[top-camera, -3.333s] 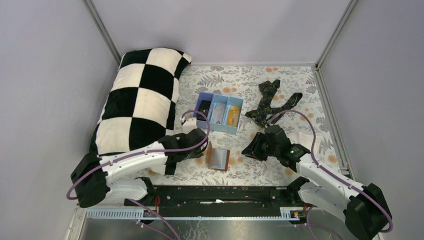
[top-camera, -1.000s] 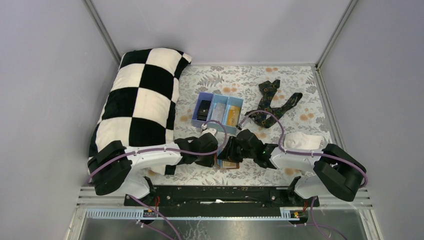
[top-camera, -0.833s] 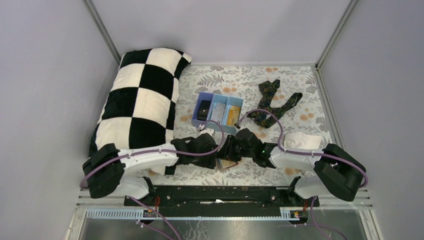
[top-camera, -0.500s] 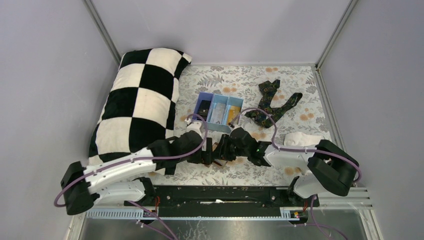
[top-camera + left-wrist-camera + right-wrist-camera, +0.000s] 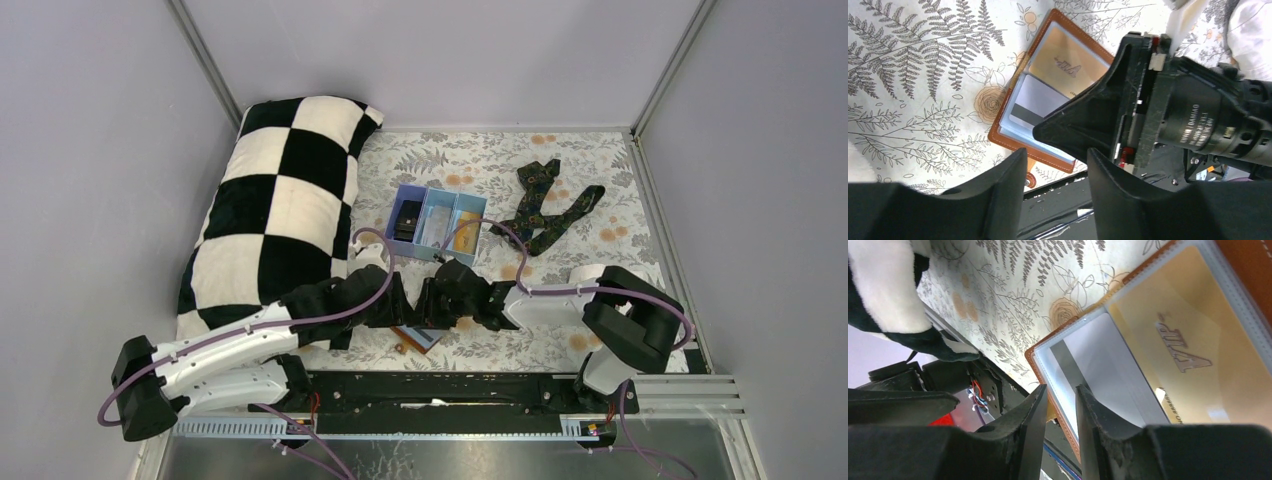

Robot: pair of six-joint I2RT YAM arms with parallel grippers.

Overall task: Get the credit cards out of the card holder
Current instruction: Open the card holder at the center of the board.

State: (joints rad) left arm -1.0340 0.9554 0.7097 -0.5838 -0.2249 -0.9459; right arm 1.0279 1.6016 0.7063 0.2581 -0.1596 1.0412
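The card holder point(image 5: 420, 340) is a brown leather bifold lying open at the table's front edge. Its pale sleeves hold a gold-orange card point(image 5: 1073, 65) and a grey card point(image 5: 1035, 102); both also show in the right wrist view, gold point(image 5: 1178, 345) and grey point(image 5: 1098, 365). My right gripper point(image 5: 1060, 395) is nearly closed, with its empty fingers just above the holder. It reaches over the holder in the top view point(image 5: 437, 305). My left gripper point(image 5: 1055, 165) is open and empty just beside it point(image 5: 400, 318), near the snap tab point(image 5: 1029, 180).
A light blue three-compartment tray point(image 5: 437, 226) behind the grippers holds a black card point(image 5: 406, 218) and a gold card point(image 5: 463, 232). A dark patterned necktie point(image 5: 540, 205) lies at the back right. A checkered pillow point(image 5: 280, 200) fills the left. The black base rail point(image 5: 440, 385) runs along the front.
Both grippers came together over the card holder, then shifted left and toward the front edge. The holder moved with them and now lies open nearer the front edge.
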